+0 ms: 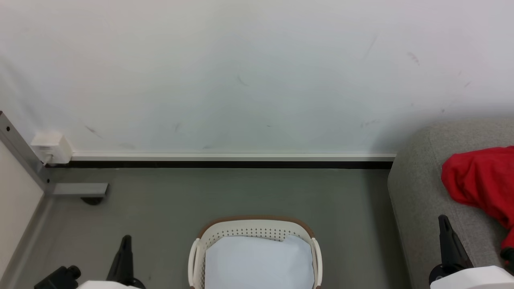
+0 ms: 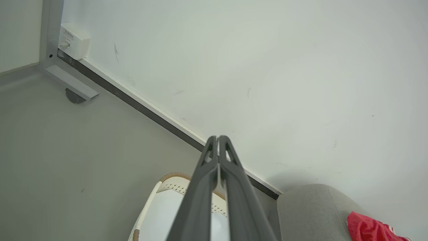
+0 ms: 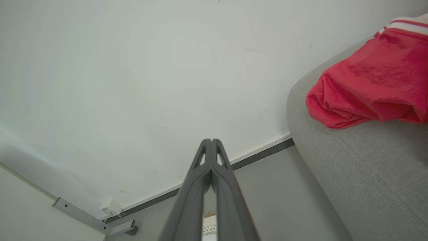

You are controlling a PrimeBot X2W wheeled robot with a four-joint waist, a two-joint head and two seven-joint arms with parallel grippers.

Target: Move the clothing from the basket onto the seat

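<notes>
**A:** What is shown around the work?

**B:** A scuffed white wall is seen above a grey floor. A light grey fabric sofa is set against that wall at the right.

**A:** Where is the laundry basket placed?

**B:** The cream, perforated laundry basket, rimmed in brown, is stood on the floor. It is placed left of the sofa's rounded end and apart from it. A white sheet is laid inside.

**A:** And the clothing?

**B:** The red clothing, trimmed with white stripes, is bunched on the sofa's surface near that rounded left end.

**A:** How are the grippers held?

**B:** The left gripper is held left of the laundry basket, and the right gripper at the sofa's left end. The fingers of each are pressed together, and nothing is gripped by either.

**A:** Anything smaller?

**B:** A white box is fixed at the wall's foot, far left.
</notes>
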